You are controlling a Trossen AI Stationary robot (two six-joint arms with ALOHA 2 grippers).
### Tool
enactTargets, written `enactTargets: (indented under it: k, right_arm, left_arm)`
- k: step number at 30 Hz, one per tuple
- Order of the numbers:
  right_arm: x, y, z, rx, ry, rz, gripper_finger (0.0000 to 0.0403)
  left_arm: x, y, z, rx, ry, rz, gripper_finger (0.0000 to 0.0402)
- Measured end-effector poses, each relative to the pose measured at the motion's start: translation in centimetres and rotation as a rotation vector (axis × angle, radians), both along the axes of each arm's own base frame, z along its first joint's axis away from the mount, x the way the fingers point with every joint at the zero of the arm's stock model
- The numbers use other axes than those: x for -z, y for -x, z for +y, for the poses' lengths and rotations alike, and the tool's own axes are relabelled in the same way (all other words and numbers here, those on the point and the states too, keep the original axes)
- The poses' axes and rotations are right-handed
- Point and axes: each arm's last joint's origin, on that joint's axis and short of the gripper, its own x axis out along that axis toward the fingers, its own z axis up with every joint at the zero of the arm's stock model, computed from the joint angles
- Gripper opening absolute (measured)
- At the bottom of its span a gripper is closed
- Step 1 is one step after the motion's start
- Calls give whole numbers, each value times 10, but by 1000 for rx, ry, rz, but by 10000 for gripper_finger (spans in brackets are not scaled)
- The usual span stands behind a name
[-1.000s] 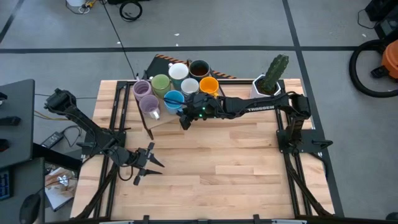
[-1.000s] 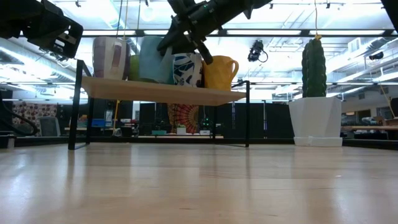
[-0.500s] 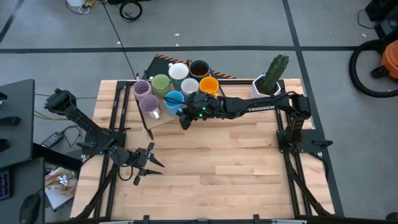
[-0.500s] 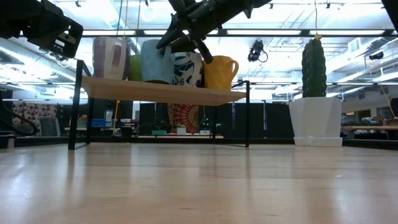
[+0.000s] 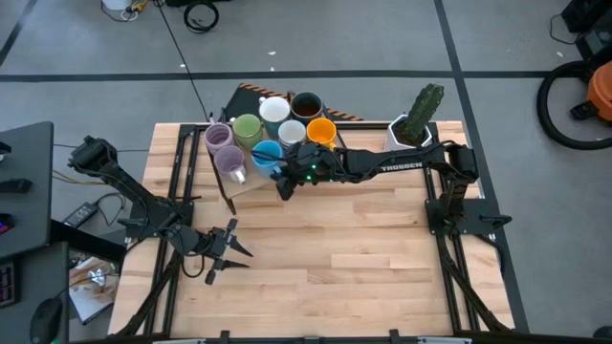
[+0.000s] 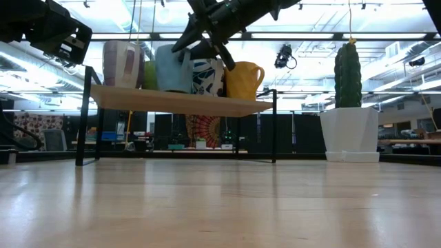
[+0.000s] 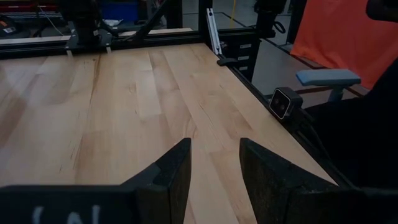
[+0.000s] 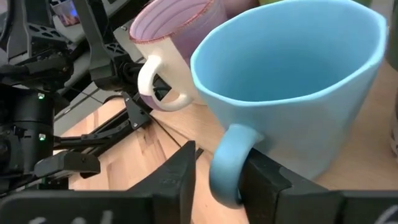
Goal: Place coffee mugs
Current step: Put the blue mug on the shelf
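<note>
Since a second ago my right gripper (image 8: pixel 214 171) has eased apart around the blue mug's (image 8: pixel 298 81) handle; the mug now sits on the raised shelf (image 6: pixel 179 102) beside the purple mug (image 8: pixel 180 37). My arm reads TROSSEN. My left gripper (image 5: pixel 226 250) waits, fingers apart.

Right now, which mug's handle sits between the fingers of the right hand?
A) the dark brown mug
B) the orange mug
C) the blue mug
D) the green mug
C: in the right wrist view the blue mug has its handle between the fingers of the right hand, with a purple mug just beyond it on the shelf.
</note>
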Motion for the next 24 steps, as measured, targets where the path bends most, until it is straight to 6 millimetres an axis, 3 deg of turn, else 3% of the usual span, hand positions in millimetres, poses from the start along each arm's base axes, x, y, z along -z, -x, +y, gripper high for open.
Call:
enactTargets:
  k: [13,24]
  right_arm:
    - [0,-1,10,-45,16,7,204]
    - [1,0,7,-26,52,25,226]
  left_arm:
    - [0,0,0,0,1,0,141]
    - [0,0,0,-2,7,2,141]
